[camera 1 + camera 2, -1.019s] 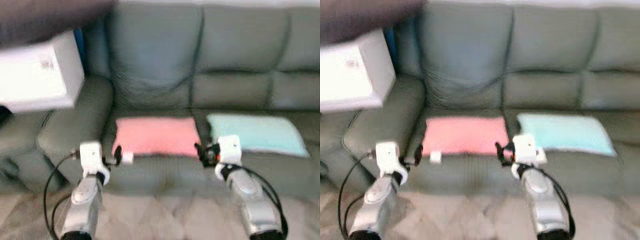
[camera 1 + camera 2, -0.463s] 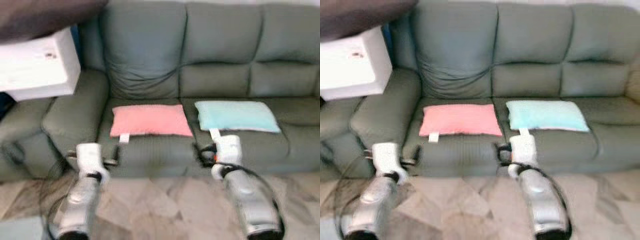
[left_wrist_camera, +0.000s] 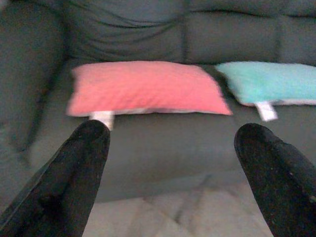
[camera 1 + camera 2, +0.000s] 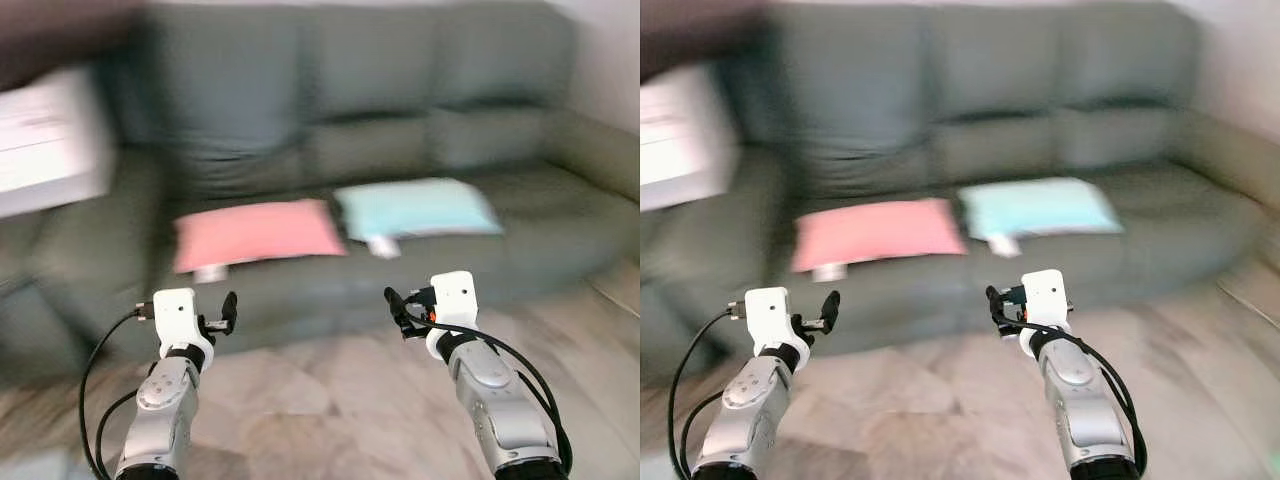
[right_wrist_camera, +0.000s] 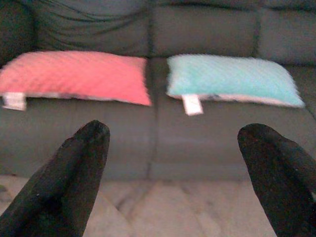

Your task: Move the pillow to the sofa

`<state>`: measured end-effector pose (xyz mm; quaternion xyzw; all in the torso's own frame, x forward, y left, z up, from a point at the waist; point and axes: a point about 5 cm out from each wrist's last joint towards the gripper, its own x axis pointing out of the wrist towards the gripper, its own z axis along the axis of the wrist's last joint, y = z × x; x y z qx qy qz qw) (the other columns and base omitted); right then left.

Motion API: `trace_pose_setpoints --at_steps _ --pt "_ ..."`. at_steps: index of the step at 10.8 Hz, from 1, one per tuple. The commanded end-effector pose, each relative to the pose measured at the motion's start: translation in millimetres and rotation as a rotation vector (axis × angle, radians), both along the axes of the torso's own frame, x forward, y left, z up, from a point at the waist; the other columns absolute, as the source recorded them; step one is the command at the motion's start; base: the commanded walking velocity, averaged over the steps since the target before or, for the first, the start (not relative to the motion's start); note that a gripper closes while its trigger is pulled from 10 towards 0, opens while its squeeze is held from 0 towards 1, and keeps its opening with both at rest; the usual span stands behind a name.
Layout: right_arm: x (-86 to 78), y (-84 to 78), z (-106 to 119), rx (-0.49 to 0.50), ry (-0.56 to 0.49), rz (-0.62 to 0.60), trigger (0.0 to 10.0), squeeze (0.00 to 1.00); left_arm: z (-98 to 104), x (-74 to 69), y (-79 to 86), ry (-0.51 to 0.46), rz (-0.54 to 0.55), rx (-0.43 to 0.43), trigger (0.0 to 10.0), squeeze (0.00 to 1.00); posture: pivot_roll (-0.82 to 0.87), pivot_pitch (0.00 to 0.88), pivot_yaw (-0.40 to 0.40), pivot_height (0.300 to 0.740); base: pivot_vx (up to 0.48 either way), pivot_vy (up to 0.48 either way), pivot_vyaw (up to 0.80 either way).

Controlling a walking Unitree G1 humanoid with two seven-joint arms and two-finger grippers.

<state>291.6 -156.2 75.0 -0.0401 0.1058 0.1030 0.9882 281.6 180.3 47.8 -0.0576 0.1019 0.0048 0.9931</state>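
Both end effectors are wide open and hold nothing: the left end effector [image 4: 222, 318] and the right end effector [image 4: 397, 311] hang over the pale stone floor [image 4: 330, 385]. My flat pink pillow [image 4: 258, 233] already lies on the grey-green padded sofa [image 4: 340, 130], beside a flat light blue pillow [image 4: 417, 208]. The head view is blurry, but the task looks finished. Next I only need to stay clear. A white box [image 4: 45, 145] sits near the sofa's left arm.

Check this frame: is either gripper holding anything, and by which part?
Nothing is held. The left gripper and right gripper both have open jaws, short of the pink rectangular pillow lying on the grey-green sofa.
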Motion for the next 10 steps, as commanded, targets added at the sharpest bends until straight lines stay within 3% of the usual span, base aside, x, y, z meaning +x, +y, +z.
trace_pose_setpoints --at_steps 1,10 --pt "2.5 1.0 2.5 -0.003 -0.001 0.004 10.0 0.0 3.1 2.0 -1.6 -0.018 -0.007 -0.002 10.0 0.0 -0.21 0.024 -0.016 0.74 0.0 0.0 -0.79" --pt "0.8 -2.6 1.5 -0.001 0.021 -0.004 10.0 0.0 3.8 1.7 -8.4 -0.054 -0.025 -0.028 10.0 0.0 -0.22 0.034 -0.023 0.74 0.0 0.0 -0.79"
